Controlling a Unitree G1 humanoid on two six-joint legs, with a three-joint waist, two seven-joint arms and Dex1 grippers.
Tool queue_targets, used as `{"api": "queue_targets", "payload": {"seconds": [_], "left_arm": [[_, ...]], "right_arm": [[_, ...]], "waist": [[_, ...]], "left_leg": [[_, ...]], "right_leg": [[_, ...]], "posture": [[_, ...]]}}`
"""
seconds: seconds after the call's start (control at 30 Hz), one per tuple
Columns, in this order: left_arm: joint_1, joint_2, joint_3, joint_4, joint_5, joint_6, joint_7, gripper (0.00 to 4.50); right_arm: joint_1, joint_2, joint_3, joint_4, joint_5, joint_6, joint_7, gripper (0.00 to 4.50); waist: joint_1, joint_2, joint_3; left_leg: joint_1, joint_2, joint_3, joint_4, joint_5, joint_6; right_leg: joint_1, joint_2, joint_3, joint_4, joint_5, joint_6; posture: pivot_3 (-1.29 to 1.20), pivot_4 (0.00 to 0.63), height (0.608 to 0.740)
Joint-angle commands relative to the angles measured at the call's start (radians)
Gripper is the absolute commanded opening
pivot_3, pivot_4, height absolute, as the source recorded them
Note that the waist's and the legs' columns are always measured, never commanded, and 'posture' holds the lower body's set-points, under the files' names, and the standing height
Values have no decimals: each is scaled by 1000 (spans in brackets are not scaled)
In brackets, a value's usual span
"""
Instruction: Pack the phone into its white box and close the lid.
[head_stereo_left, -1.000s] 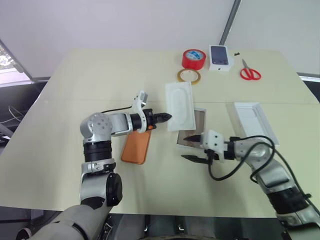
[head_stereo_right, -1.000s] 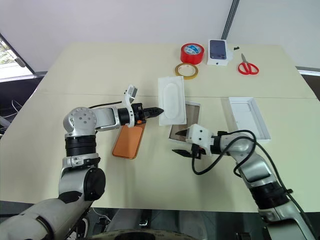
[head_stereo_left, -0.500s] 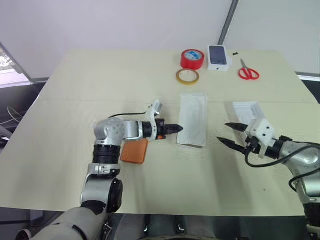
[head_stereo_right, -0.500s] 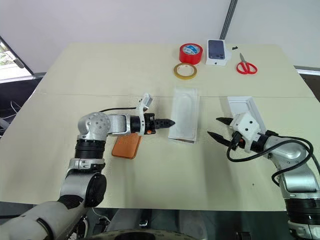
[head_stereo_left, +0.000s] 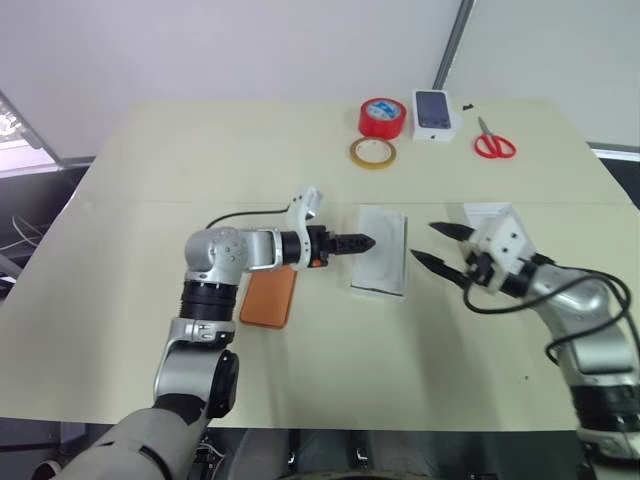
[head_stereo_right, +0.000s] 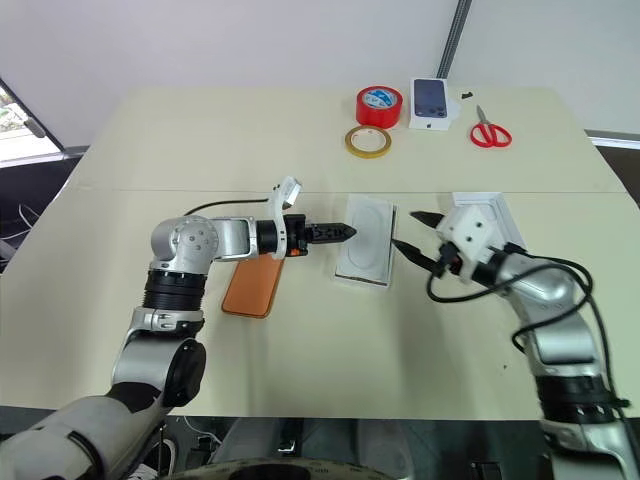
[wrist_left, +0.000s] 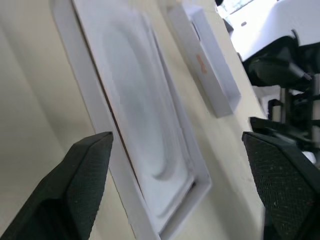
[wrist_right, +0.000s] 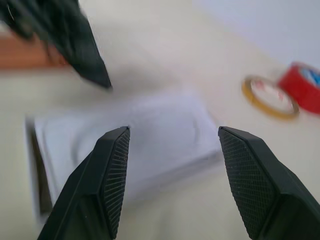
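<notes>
Big cream table (head_stereo_left: 150, 180), and right in the middle sits the white box (head_stereo_left: 379, 264) with the flat white insert (head_stereo_right: 362, 238) lying in it, oval recess up. The lid (head_stereo_right: 480, 215) rests on the table just past the box, on the robot's right, partly behind the right arm. The phone (head_stereo_left: 270, 296) lies copper back up on the table, left of the box and under the left arm (apart from the box).

Left gripper (head_stereo_left: 363, 241) pokes in at the box's left edge, fingers spread wide in the wrist view, nothing between them. Right gripper (head_stereo_left: 432, 244) hovers off the box's right side, fingers parted, holding nothing.

Far edge: red tape roll (head_stereo_left: 382, 117), a small white box printed with a phone (head_stereo_left: 436, 110), yellow tape ring (head_stereo_left: 373, 152), red scissors (head_stereo_left: 493, 143).
</notes>
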Motion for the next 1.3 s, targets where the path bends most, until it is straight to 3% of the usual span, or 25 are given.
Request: {"api": "queue_targets", "payload": {"seconds": [0.03,0.13,0.2,0.3,0.6,1.0,1.1,1.23,1.3], "left_arm": [[52,67,-69,-110,91,-263,-88,4500],[125,135,-93,-146,148,-461,-172,4500],[169,176,-93,-162,171,-558,-217,4500],[239,268,-121,-159,242,-686,-279,4500],[265,266,-71,-160,220,-701,-238,4500],[285,264,-61,-178,214,-675,-206,4500],[269,288,-10,-162,128,-509,-207,4500],[260,383,110,-154,-26,-223,-220,4500],[275,437,143,-155,-57,-165,-236,4500]], "right_arm": [[-69,44,99,21,-86,-20,-49,1522],[-137,73,198,139,-232,-66,-121,86],[-167,84,240,188,-279,-88,-132,86],[-177,38,317,179,-315,-62,-30,86],[-197,-78,394,86,-268,6,252,86],[-292,-47,371,185,-315,-107,216,86],[-349,18,338,228,-294,-117,149,86],[-395,132,317,217,-254,-84,80,86],[-406,173,328,195,-241,-46,76,86]], "waist": [[-7,0,0],[-10,1,0],[-8,1,0],[-9,1,0],[-5,1,0],[-9,1,0],[-12,1,0],[-20,0,1],[-18,0,1]], "left_leg": [[0,0,0,0,0,0],[0,0,0,0,0,0],[0,0,0,0,0,0],[-1,0,0,-1,0,0],[-1,0,0,0,-1,2],[-1,0,0,0,-1,2],[-1,0,0,0,-1,2],[-1,0,0,-1,0,1],[-1,0,0,-1,0,0]], "right_leg": [[0,0,0,0,0,0],[0,0,0,0,0,0],[0,0,0,0,0,0],[-1,0,0,-1,0,0],[0,-1,0,-2,0,0],[0,-1,0,-1,0,0],[0,-1,0,-2,0,0],[-4,0,0,3,0,0],[-4,0,0,4,0,0]], "posture": [[0,150,740],[0,150,740],[0,150,740],[0,150,740],[0,150,740],[0,150,740],[0,150,740],[0,150,740],[0,150,740]]}}
